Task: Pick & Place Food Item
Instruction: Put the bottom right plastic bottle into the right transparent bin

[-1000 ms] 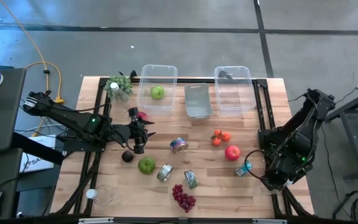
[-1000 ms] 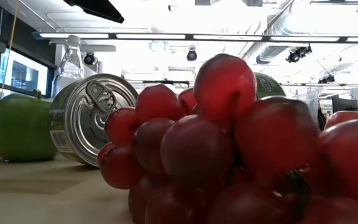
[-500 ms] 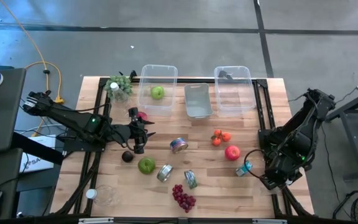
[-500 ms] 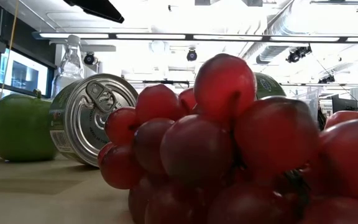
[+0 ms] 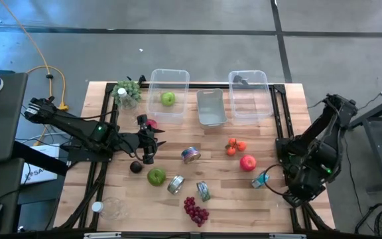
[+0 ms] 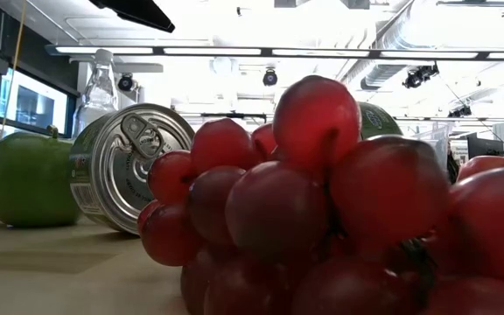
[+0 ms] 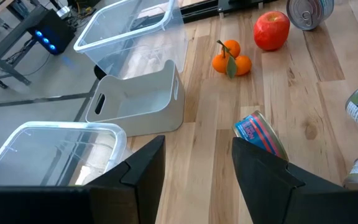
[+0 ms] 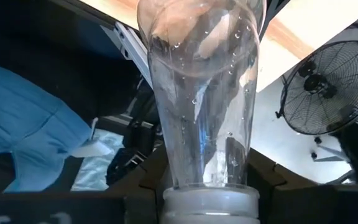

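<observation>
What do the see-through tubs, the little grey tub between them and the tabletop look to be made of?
The two clear tubs look like thin glossy plastic: you can see straight through their walls. The grey tub looks like matte moulded plastic, opaque with a handle slot. The tabletop looks like pale wood: planks with visible grain.

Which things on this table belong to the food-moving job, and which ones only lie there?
Job, probably: clear plastic bottle gripped by the right arm's fingers; round red apple; small oranges; red grape bunch; clear plastic bins.
Just lying: grey plastic tray; silver metal tins.
</observation>
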